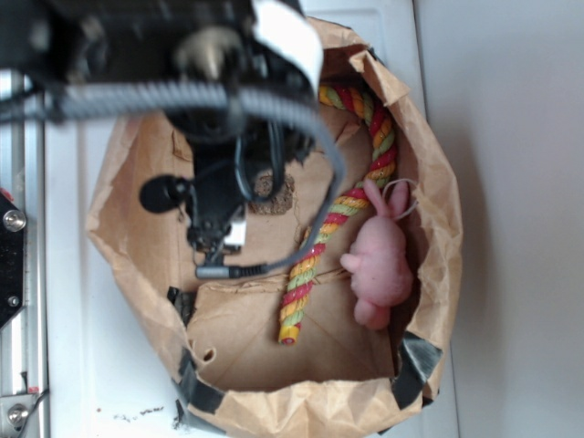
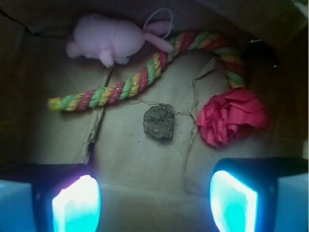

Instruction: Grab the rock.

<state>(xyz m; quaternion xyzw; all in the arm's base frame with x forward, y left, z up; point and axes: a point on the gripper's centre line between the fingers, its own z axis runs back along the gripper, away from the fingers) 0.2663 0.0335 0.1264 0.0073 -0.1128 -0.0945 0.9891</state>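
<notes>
One rock, visible in both views

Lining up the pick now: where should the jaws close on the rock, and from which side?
Probably straight down, closing across the middle of the rock: a compact lump lying alone on the bag floor, with bare gaps to the rope and paper ball. The gripper is open.

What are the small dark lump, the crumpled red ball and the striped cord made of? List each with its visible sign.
Small dark lump, the rock: looks like stone or hardened dirt; rough, matte, mottled grey-brown, crumbs around it.
Crumpled red ball: apparently paper; sharp folds and creases, matte.
Striped cord: twisted fibre rope, likely cotton; visible red, green and yellow strands.
</notes>
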